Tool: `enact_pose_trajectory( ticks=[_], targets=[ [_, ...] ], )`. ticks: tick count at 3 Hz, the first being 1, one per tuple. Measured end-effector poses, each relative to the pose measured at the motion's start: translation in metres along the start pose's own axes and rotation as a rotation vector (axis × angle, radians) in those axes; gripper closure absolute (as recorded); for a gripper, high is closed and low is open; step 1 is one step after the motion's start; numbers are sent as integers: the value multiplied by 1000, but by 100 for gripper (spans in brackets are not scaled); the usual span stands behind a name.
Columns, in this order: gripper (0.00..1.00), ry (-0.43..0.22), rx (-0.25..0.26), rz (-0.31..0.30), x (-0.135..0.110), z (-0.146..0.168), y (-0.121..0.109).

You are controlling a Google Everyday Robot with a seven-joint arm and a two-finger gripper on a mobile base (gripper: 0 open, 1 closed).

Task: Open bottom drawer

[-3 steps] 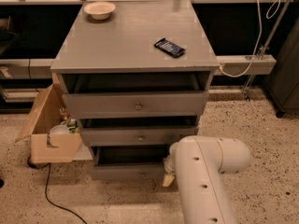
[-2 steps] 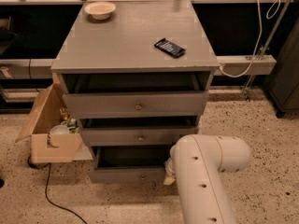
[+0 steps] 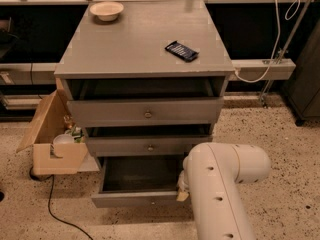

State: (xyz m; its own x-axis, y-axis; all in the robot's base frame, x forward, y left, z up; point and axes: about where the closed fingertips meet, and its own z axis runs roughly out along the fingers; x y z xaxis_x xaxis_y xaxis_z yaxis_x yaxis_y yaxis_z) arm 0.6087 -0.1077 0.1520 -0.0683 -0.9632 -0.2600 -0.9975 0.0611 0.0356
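The grey cabinet has three drawers. The bottom drawer is pulled out toward me, and its dark empty inside shows from above. Its knob is faintly in view. My white arm reaches in from the lower right. My gripper is at the right end of the bottom drawer's front panel, mostly hidden behind the arm. The middle drawer and the top drawer each stand slightly out.
A bowl and a dark phone-like object lie on the cabinet top. An open cardboard box with small items stands on the floor to the left, with a black cable beside it. A white cable hangs at the right.
The bottom drawer has slid further out toward me, showing more of its inside. The arm and gripper have drawn back with it.
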Motion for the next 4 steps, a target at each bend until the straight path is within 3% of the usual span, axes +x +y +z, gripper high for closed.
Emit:
enact_pose_trajectory(
  ticks=[1, 2, 4],
  targets=[
    [100, -24, 3, 24, 10, 4, 31],
    [97, -39, 5, 35, 9, 3, 44],
    [51, -39, 5, 35, 9, 3, 44]
  ],
)
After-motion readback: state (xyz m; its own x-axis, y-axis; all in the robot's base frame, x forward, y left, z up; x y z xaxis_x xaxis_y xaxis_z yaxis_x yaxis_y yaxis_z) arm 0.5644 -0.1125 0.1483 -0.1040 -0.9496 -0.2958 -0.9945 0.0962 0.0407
